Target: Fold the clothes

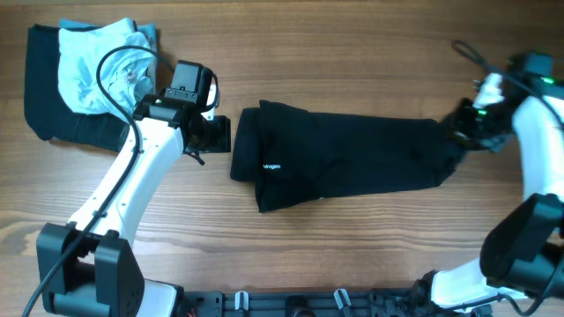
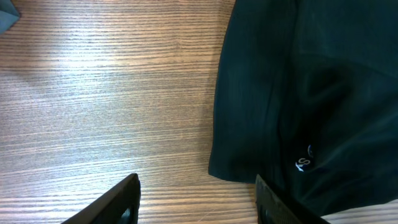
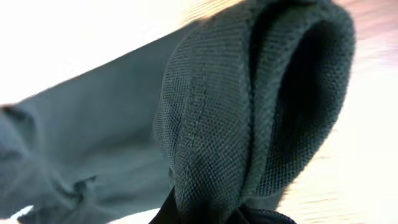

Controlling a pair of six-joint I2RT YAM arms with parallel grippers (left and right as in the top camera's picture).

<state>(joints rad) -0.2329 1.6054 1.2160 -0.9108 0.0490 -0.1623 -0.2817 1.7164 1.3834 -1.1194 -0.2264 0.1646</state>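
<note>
Black soft-cloth polo shirt stretched on wooden table, right gripper clenched on one end, left gripper spread empty beside the other

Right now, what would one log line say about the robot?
left pincer: open, at black shirt edge | right pincer: shut on shirt end

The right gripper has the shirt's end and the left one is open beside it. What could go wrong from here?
1. The right gripper pinches only one end of the black polo shirt. The right wrist view shows a thick rolled fold bulging from the grip, so layers may slip out.
2. The left gripper is open at the other end, holding nothing. A pull from the right could drag the shirt over the table and spoil the fold.
</note>
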